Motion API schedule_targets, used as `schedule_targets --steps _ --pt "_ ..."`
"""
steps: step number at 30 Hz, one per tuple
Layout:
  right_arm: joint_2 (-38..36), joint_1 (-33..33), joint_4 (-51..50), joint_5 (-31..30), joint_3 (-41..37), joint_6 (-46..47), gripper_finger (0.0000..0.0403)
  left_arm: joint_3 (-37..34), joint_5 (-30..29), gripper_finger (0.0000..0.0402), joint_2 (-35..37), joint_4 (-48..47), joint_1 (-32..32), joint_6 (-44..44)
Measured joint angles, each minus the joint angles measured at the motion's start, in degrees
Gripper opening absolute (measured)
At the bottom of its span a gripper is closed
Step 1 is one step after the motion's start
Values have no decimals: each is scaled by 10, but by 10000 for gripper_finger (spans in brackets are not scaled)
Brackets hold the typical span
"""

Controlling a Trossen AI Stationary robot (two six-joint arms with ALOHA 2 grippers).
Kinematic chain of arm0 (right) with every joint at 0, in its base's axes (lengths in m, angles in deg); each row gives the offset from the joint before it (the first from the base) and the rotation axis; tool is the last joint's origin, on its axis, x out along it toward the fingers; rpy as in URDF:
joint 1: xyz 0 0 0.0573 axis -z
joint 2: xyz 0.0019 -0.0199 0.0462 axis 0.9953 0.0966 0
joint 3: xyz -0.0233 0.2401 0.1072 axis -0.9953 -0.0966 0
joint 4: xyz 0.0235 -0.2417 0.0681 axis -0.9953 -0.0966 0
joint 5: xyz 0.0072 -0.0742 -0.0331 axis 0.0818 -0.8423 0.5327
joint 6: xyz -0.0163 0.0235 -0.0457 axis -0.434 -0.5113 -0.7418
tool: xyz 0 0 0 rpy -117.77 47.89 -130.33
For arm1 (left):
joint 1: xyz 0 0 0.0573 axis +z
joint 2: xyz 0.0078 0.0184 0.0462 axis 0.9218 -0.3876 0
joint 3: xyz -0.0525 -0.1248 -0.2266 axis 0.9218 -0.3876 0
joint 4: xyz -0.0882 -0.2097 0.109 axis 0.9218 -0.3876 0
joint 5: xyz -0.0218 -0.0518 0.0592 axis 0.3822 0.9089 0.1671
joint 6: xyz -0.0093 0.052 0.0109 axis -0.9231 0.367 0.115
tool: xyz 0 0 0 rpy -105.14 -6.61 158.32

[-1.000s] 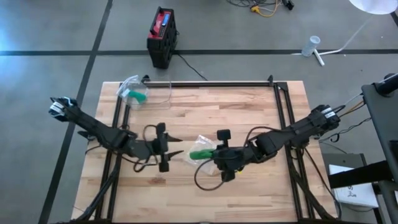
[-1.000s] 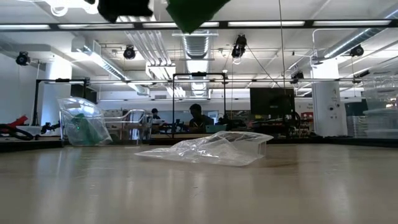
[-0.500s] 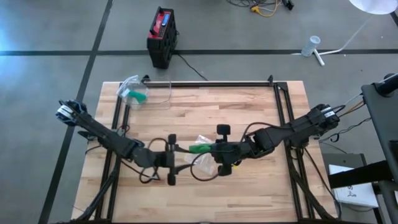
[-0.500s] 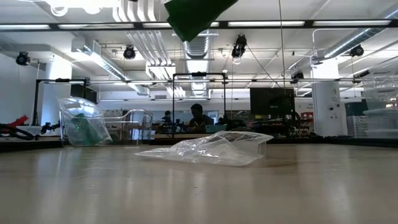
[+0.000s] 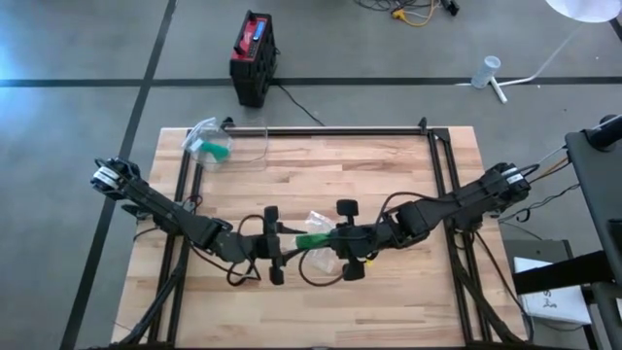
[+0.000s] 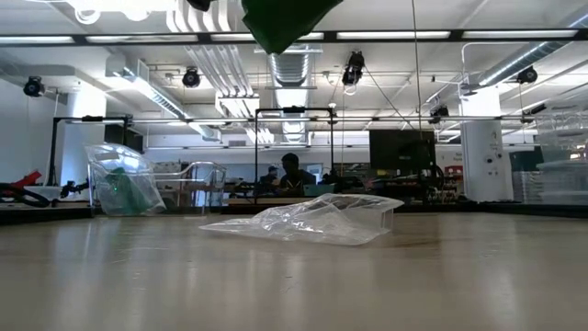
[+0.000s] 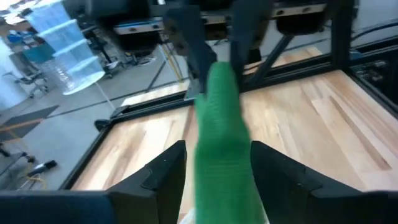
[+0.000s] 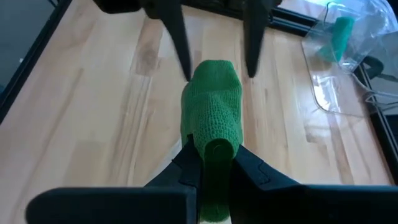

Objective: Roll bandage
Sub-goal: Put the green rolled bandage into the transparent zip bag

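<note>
A: Where is the green knitted bandage (image 5: pixel 313 239) right now?

B: Held up off the pale wooden plank worktop (image 5: pixel 389 175), near its middle and a little toward the front edge. The right gripper (image 5: pixel 330 243) is clamped on one end of it; in the right wrist view the two dark fingers (image 8: pixel 186 163) pinch the bandage (image 8: pixel 211 118) tightly from both sides.

A: And the left gripper (image 5: pixel 289 243)?

B: It faces the right one from the other side. Its fingers (image 7: pixel 165 171) stand partly apart, one on each side of the bandage (image 7: pixel 221 137). I cannot tell whether they touch the cloth.

A: What lies under them?

B: A crumpled clear plastic bag (image 5: pixel 319 226) lies on the boards just beneath and behind the two grippers; the low view shows it (image 6: pixel 308 221) flat on the worktop with the bandage (image 6: pixel 280 20) well above it at the top edge.

A: Room to move?

B: Bare boards on both sides and toward the back. The black metal frame (image 5: pixel 330 130) runs along the back edge and down both sides. In the back left corner a second clear bag holding something teal (image 5: pixel 210 143) sits by a clear container (image 5: pixel 248 146), well apart from the arms.
</note>
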Motion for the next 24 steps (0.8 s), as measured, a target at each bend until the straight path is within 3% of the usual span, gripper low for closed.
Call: schedule_targets --steps 17,24 --pt "-1 0 8 -5 25 -1 34 -10 6 218 -13 -13 2 -30" --pt "-1 0 8 2 41 -5 32 -10 6 205 -24 -12 2 -31"
